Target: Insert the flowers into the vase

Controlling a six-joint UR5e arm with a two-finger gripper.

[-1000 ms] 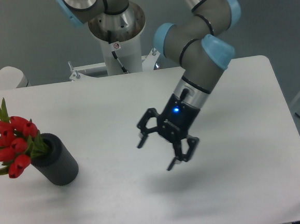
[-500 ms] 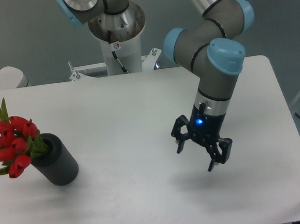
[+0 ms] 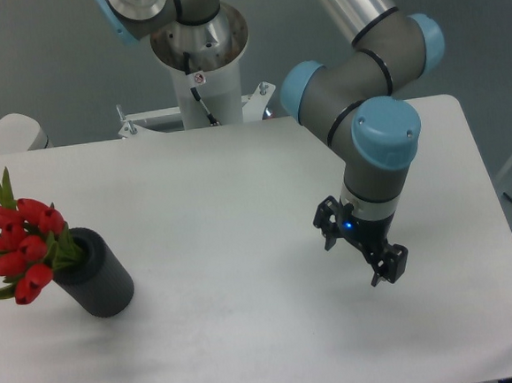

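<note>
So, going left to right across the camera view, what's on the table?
flowers → vase, which holds them → bare stretch of table → gripper, open and empty, over the right side.

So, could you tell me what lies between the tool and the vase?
Nothing: in the camera view, only bare white table separates the tool from the vase.
</note>
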